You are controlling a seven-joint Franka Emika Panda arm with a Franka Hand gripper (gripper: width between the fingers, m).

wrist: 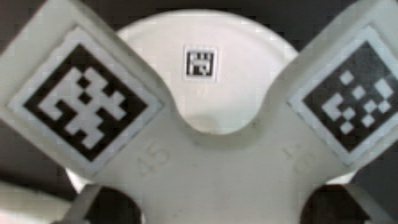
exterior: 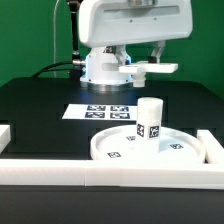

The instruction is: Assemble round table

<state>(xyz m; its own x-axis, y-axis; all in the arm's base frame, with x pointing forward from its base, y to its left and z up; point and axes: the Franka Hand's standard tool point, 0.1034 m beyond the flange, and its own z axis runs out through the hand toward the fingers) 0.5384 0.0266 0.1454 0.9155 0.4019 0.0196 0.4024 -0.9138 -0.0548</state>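
Observation:
The large rimmed round disc lies at the front of the black table. The short thick cylinder stands upright on it, tags on its side. My gripper is shut on the flat cross-shaped piece and holds it level in the air, well above the cylinder. In the wrist view the cross-shaped piece fills the frame, with two tagged arms spreading out from my gripper. Between the arms shows a round white part with one tag; I cannot tell whether it is the disc or the cylinder's top.
The marker board lies flat on the table behind the disc. Long white border bars run along the front and stand at both sides. The robot's white base is at the back.

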